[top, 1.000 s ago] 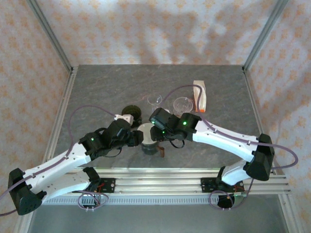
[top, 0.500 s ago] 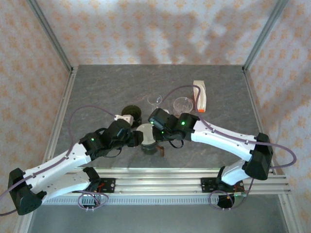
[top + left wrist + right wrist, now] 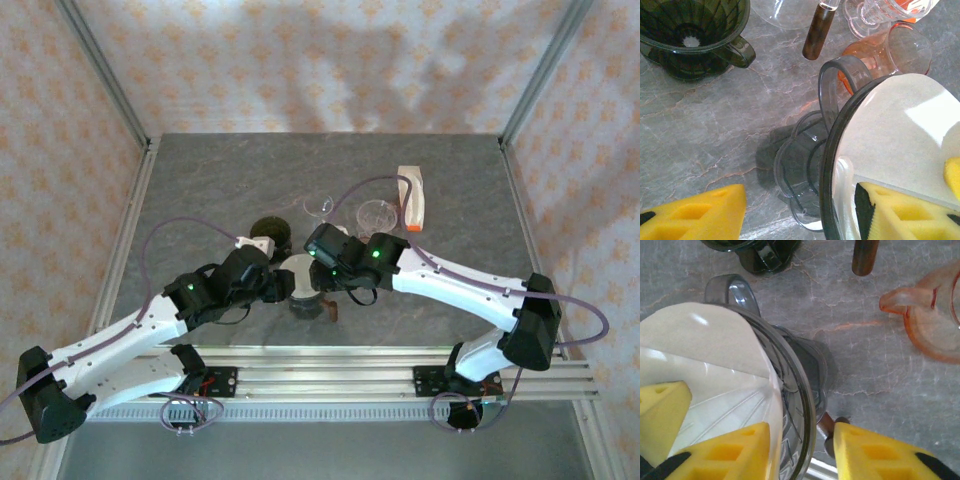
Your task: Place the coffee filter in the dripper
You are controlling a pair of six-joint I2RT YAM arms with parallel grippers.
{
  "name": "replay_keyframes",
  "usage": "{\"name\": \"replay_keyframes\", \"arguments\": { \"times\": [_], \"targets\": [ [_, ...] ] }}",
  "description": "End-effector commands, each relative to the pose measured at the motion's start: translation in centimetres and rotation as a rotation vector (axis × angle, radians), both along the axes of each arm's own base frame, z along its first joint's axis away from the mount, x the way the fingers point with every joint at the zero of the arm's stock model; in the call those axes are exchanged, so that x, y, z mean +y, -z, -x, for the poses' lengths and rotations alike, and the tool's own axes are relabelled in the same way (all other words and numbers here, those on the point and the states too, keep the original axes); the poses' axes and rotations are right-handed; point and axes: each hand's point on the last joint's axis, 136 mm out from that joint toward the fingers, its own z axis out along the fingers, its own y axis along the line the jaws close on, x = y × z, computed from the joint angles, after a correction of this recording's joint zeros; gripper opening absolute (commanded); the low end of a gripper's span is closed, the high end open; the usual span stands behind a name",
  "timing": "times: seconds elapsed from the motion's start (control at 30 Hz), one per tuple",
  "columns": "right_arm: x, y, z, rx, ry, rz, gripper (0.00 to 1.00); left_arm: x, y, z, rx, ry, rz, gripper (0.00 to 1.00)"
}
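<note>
A grey marbled bench [image 3: 200, 190] carries everything. The left arm [image 3: 120, 345] and right arm [image 3: 460, 285] meet over a clear dripper [image 3: 800, 385] standing near the bench's front edge. The white coffee filter [image 3: 890, 130] sits inside this dripper, spread against its inner wall.

The left end effector [image 3: 800, 200] is wide apart: one yellow finger is inside the dripper on the filter, the other hangs outside the dripper, over bare bench. The right end effector [image 3: 802, 440] is also apart, straddling the dripper's rim, with one finger inside against the filter and one outside, clear of the wall.

Beyond the dripper stand a dark green dripper [image 3: 690, 35], an orange measuring cup [image 3: 935, 320] and a clear glass vessel with a brown wooden handle, all apart from it.
</note>
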Motion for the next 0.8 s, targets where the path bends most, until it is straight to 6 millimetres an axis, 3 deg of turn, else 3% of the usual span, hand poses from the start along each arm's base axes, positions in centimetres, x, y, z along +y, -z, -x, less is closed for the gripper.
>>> {"name": "replay_keyframes", "arguments": {
  "times": [0.0, 0.47, 0.77],
  "targets": [
    [-0.5, 0.2, -0.1, -0.017, 0.013, 0.03, 0.53, 0.2, 0.5, 0.0, 0.006, -0.015, -0.007, 0.61],
    [-0.5, -0.6, -0.5, -0.045, 0.021, 0.022, 0.67, 0.6, -0.7, 0.1, -0.024, -0.03, 0.015, 0.75],
    [-0.9, -2.6, -0.9, -0.087, 0.026, 0.009, 0.69, 0.9, -3.0, 0.3, -0.07, -0.04, 0.074, 0.82]
  ]
}}
